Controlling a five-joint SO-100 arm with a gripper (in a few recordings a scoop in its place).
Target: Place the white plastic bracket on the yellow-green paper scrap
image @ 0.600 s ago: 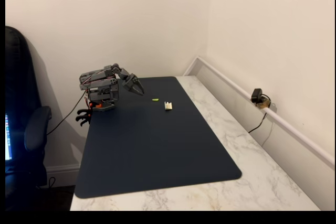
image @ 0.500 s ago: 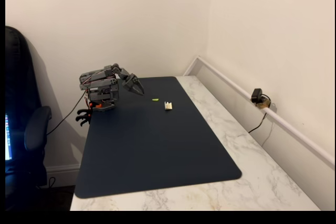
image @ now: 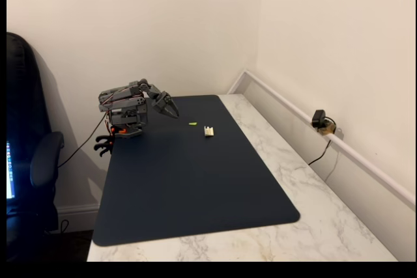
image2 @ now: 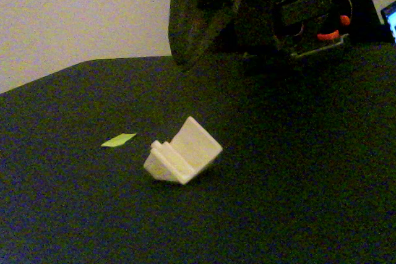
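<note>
The white plastic bracket (image: 209,131) (image2: 183,151) lies on the dark mat, a small cream piece with a ridged edge. Just beside it, a little apart, lies the yellow-green paper scrap (image: 193,123) (image2: 118,140), flat on the mat. My gripper (image: 172,110) (image2: 195,41) hangs folded near the arm's base at the mat's far left corner, well away from both and holding nothing. Its fingers look close together, but I cannot make out whether they are shut.
The dark blue mat (image: 189,180) covers most of a marble table (image: 293,180). A small camera (image: 320,120) sits on the wall ledge at right. A dark office chair (image: 29,161) stands left of the table.
</note>
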